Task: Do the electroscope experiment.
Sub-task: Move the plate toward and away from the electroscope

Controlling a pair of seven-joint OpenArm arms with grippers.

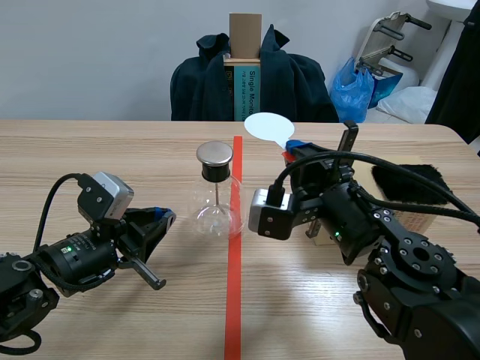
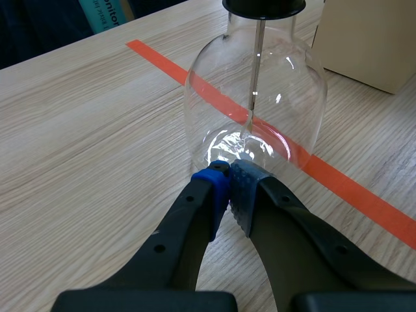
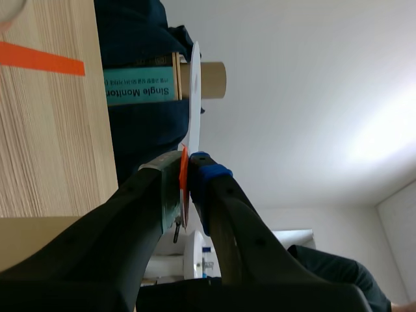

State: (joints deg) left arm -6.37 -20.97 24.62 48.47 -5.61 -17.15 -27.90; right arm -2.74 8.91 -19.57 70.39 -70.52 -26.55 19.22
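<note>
- Left end effector [image 2: 229, 177]: pinched shut on nothing, electroscope [image 2: 286, 123] just ahead of its tips.
- Right end effector [image 3: 187, 166]: clamps white paddle [image 3: 193, 97] by its orange end, up off the worktop [image 2: 97, 130].
- Could tip the electroscope through a forward nudge; could drop the paddle through thin-edge slip.

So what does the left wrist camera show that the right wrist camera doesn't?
Only the left wrist view shows the thin metal rod inside the clear glass flask, with the left gripper shut on nothing just before its base, and a beige box beyond it. Only the right wrist view shows the thin white disc with an orange handle, seen edge-on, clamped in the right gripper, plus a brown cardboard piece. Both show the light wooden table, the orange-red tape line and the teal lettered box.
</note>
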